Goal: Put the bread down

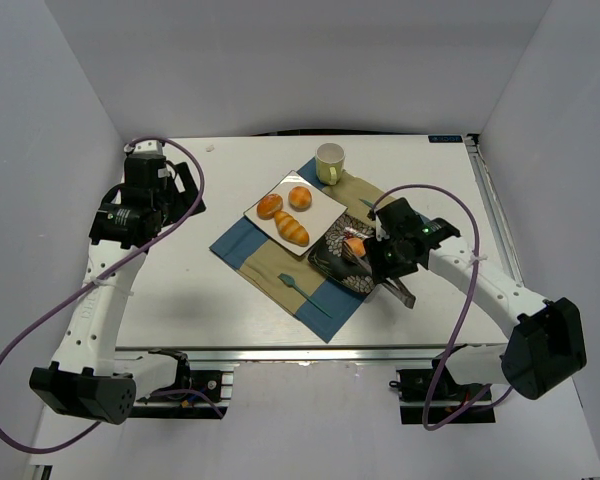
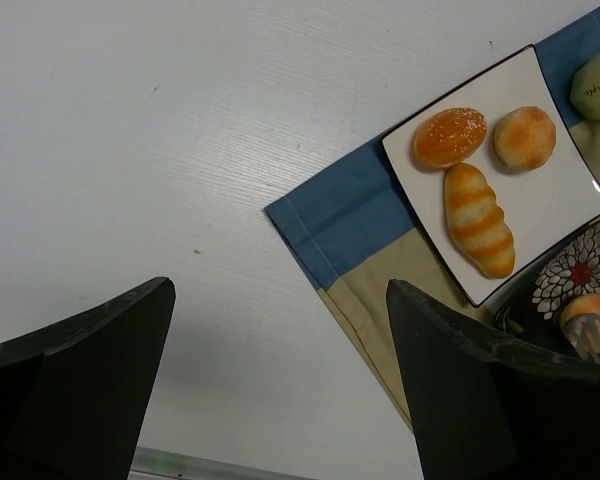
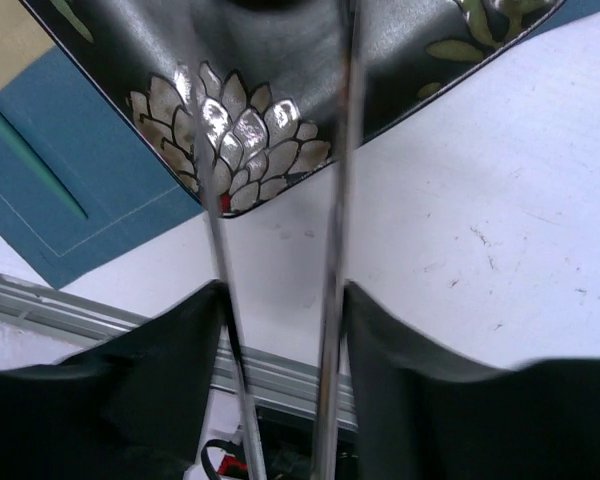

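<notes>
The bread [image 1: 355,246], a small round golden bun, is between the opened tips of metal tongs [image 1: 378,268] over the black flower-patterned plate [image 1: 332,266]. My right gripper [image 1: 388,258] is opening on the tongs; in the right wrist view both tong arms [image 3: 340,150] run between my fingers [image 3: 180,340] towards the black plate [image 3: 280,60], and the bun is out of that view. The left wrist view shows the bun [image 2: 592,312] at the tong tips. My left gripper [image 2: 280,290] is open and empty over bare table at the left [image 1: 185,188].
A white square plate [image 1: 325,208] holds two round buns [image 1: 270,206] [image 1: 300,197] and a long roll [image 1: 292,229]. A pale green cup [image 1: 329,163] stands behind it. All rest on a blue and tan placemat [image 1: 270,265], with a teal fork [image 1: 305,293] near its front corner.
</notes>
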Motion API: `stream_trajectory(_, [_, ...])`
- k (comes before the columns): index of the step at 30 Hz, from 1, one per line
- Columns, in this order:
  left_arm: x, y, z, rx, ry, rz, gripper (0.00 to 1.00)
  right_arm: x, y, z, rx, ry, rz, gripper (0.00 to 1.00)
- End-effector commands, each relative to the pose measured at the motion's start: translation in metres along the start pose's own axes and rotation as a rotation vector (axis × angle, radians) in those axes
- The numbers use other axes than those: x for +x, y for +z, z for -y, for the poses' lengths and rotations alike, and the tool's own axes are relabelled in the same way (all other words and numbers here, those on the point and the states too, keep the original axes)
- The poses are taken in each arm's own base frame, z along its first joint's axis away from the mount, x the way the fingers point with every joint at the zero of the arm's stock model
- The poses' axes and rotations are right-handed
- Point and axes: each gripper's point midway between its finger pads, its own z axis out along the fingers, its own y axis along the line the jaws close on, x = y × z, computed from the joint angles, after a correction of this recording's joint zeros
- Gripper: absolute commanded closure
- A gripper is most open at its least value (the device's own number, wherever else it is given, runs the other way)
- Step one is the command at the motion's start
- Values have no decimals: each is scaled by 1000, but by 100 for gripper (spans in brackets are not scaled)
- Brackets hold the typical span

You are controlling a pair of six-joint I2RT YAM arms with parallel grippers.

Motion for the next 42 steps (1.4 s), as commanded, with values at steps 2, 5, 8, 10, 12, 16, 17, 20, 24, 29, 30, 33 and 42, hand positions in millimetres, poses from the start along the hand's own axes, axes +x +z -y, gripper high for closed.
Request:
stream_trajectory(2, [-3,-11,1,22,-4,29,2,-18,-3,-1,5,16,70,39])
stream_trajectory(5, [-2,-12,1,23,-4,28,2,-20,-7,-3,-5,16,70,37])
stream_trajectory(8, [-2,-11,0,18,-3,27,2,-25,-13,-5,-14,16,80,38])
stream_trajectory(10, [-2,-11,0,16,-1,28,2,-31,-20,-6,-15,16,94,38])
stream_trajectory(12, [-2,-11,0,16,-1,27,2,-40,-29,-6,-14,18,121,38])
stream_trajectory(16, [-3,-10,1,17,-1,26,2,-48,-51,-8,-17,31,139,38])
stream_trajectory(17, [-2,-11,0,16,-1,27,2,-49,-56,-8,-19,38,144,38])
stream_trajectory(20, [-2,-10,-1,10,1,26,2,-57,-77,-7,-8,54,178,38])
stream_trajectory(24, [-3,-9,0,11,1,27,2,-71,-96,8,76,96,227,40])
stream_trajectory(29, [-6,-8,1,10,2,29,2,-88,-106,34,202,181,294,40])
stream_trajectory(30, [-6,-7,1,7,4,27,2,-90,-107,50,264,217,308,40])
stream_trajectory(33, [-5,-6,0,5,5,24,2,-103,-102,91,334,301,362,40])
stream_trajectory(42, [3,2,-1,-3,26,-5,2,-170,-37,220,385,282,454,41])
